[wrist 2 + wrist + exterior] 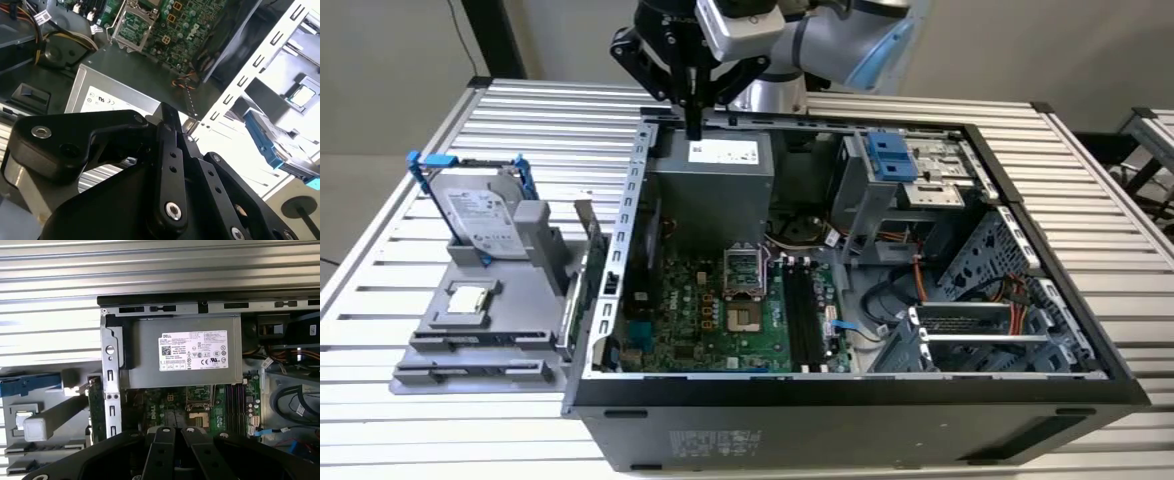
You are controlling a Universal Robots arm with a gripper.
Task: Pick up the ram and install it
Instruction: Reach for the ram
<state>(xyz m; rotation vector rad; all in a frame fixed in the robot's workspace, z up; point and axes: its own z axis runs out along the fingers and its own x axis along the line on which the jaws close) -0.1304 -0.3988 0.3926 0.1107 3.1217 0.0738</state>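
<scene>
Overhead, hovers with jaws pinched together and empty above the power supply (714, 172), upper centre of the exterior view. Best to open early and square up to the ram (586, 265), on edge beside the case wall (624, 230), left of centre.

One computer case (854, 400); inside it one power supply (714, 185) and one motherboard (694, 320); beside it one hard drive (483, 215) and one square chip (470, 298).

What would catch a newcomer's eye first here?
A black computer case lies open on a slatted metal table, its green motherboard exposed. The robot's black tool hangs over the grey power supply box at the case's far end. At the exterior view's left stands a silver hard drive with blue brackets.
</scene>
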